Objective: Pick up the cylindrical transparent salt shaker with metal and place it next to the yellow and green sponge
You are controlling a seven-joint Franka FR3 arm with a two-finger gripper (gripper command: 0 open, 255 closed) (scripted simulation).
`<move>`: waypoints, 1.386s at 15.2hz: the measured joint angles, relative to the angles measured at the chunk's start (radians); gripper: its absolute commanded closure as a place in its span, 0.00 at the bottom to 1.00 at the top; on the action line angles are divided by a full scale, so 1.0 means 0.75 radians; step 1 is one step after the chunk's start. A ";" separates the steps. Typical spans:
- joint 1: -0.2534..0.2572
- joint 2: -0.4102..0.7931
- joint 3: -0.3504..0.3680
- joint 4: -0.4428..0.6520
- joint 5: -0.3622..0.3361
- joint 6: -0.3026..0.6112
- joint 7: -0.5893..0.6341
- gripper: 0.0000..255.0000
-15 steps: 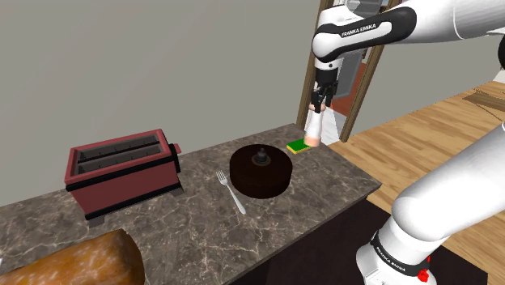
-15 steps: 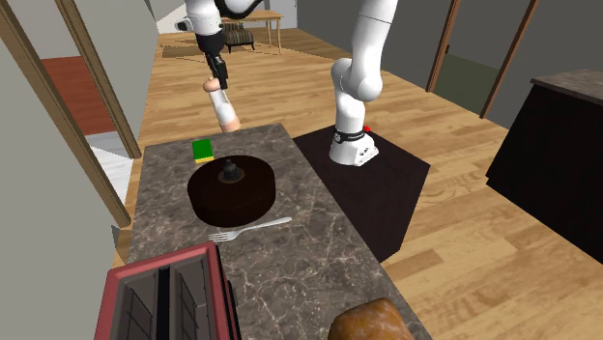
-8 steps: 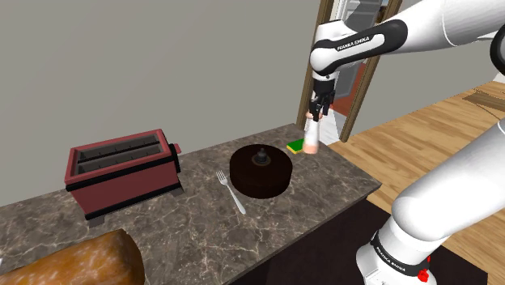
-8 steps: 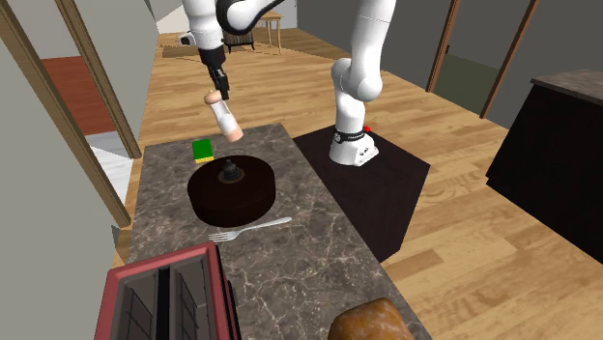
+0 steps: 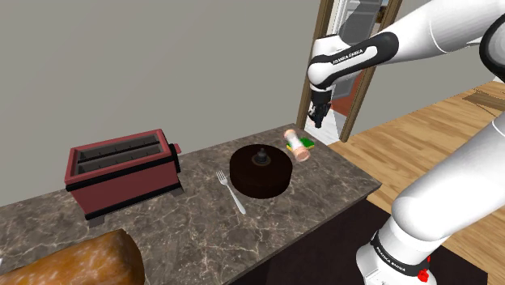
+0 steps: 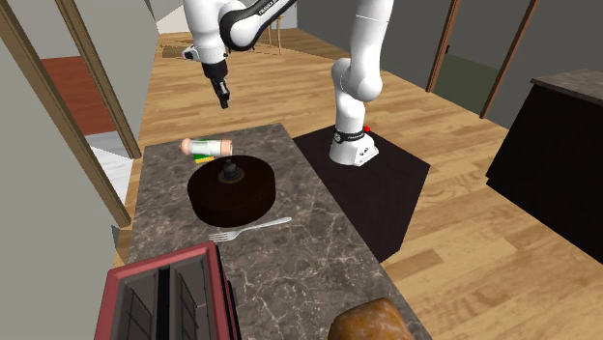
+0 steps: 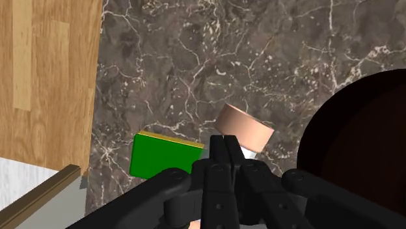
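Near the doorway end of the marble counter (image 5: 328,194), the salt shaker (image 5: 298,146) lies on its side across the yellow and green sponge (image 7: 162,156), its pinkish end cap turned toward the camera in the wrist view. I cannot tell whether it rests on the sponge or only leans against it. The gripper (image 7: 224,146) hangs above it with its two black fingers pressed together and nothing between them. Judged against the task, the shaker is at the sponge but not properly beside it, so the step in hand looks like a fresh pick and a cleaner placement. To do that well, the fingers should spread wide before descending and close across the middle of the clear body, square to its long axis, since a round body gripped near an end is likely to roll or pivot out. Set it down on bare marble just beside the sponge — clear of the counter's edge and of the dark round dish (image 5: 260,172) — and open only once it is resting.
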 measured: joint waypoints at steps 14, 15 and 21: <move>0.030 0.564 0.031 0.310 0.020 0.199 0.540 0.00; 0.034 0.606 0.030 0.338 0.023 0.208 0.574 0.00; 0.027 0.683 0.022 0.352 0.023 0.279 0.602 0.00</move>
